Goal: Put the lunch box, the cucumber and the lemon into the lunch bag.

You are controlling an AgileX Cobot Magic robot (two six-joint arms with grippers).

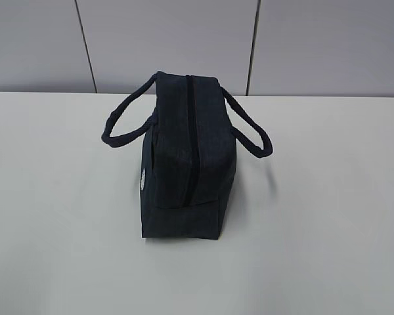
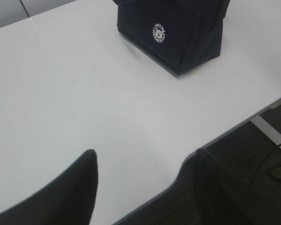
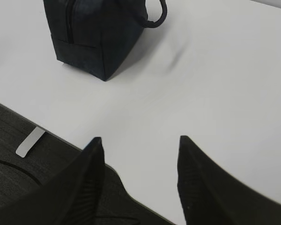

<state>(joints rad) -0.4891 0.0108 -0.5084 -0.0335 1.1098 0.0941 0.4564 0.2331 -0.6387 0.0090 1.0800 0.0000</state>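
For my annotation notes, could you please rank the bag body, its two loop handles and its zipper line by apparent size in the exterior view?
1. Dark navy boxy fabric lunch bag body, clearly largest.
2. The left handle and right handle: they look alike, so I won't rank them.
3. The thin dark zipper line, long but narrowest.

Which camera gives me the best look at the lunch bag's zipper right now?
The exterior view: the zipper runs along the whole top of the lunch bag and down its near end, shut as far as visible. The right wrist view catches only the zipper's end section. The left wrist view shows the logo side, no zipper.
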